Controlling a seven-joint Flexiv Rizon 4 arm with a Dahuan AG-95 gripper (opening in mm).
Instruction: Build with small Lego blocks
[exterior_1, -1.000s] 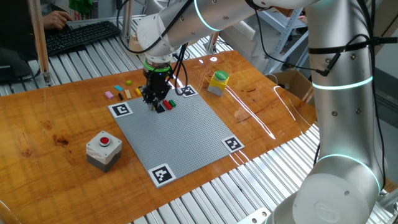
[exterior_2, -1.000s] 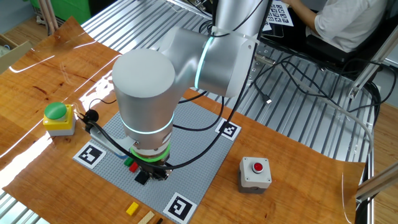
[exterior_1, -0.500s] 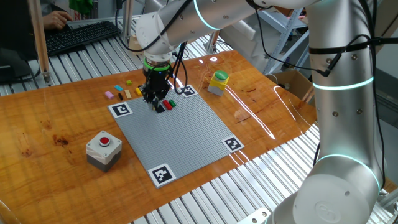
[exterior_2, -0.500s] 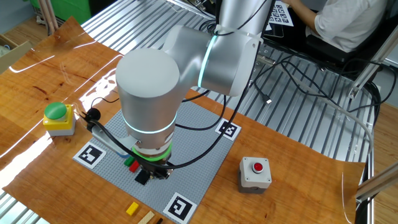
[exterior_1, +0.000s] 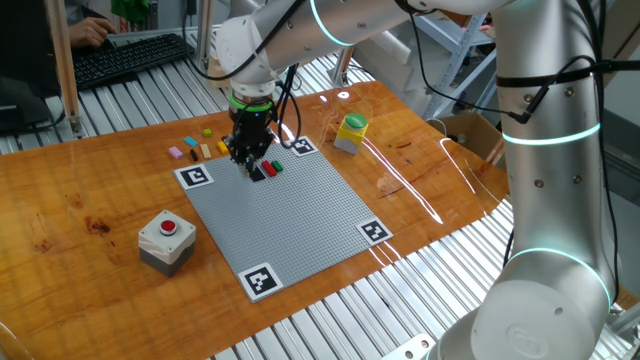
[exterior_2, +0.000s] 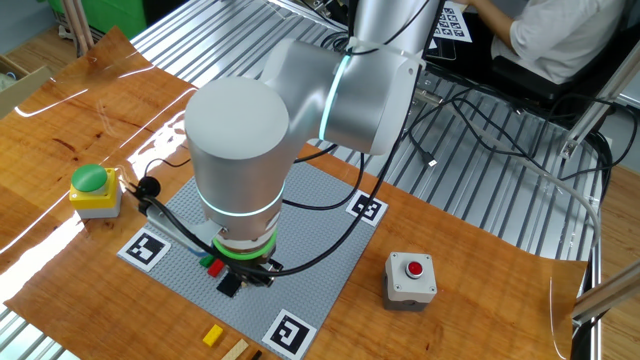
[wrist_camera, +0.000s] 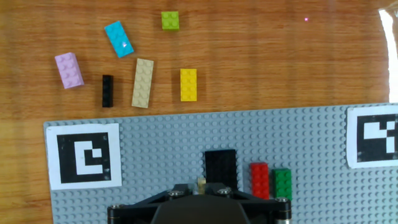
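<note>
A grey studded baseplate (exterior_1: 290, 205) lies on the wooden table. On its edge a black block (wrist_camera: 221, 169), a red block (wrist_camera: 259, 180) and a green block (wrist_camera: 283, 183) stand side by side. My gripper (wrist_camera: 201, 185) hovers low over the black block's left side, its fingers drawn together with only a thin tan sliver showing between them. In the fixed views the gripper (exterior_1: 248, 160) points straight down at these blocks (exterior_2: 229, 285). Loose on the wood beyond the plate lie pink (wrist_camera: 68, 70), blue (wrist_camera: 119, 38), lime (wrist_camera: 170, 20), thin black (wrist_camera: 107, 91), tan (wrist_camera: 143, 83) and yellow (wrist_camera: 188, 84) blocks.
A yellow box with a green button (exterior_1: 351, 131) stands past the plate's far corner. A grey box with a red button (exterior_1: 166, 240) sits near the plate's left side. Black-and-white marker tags (wrist_camera: 84, 157) mark the plate's corners. A keyboard (exterior_1: 130, 58) and a person are behind the table.
The arm's upper links shifted slightly. The gripper stays over the black block, and the blocks have not moved.
</note>
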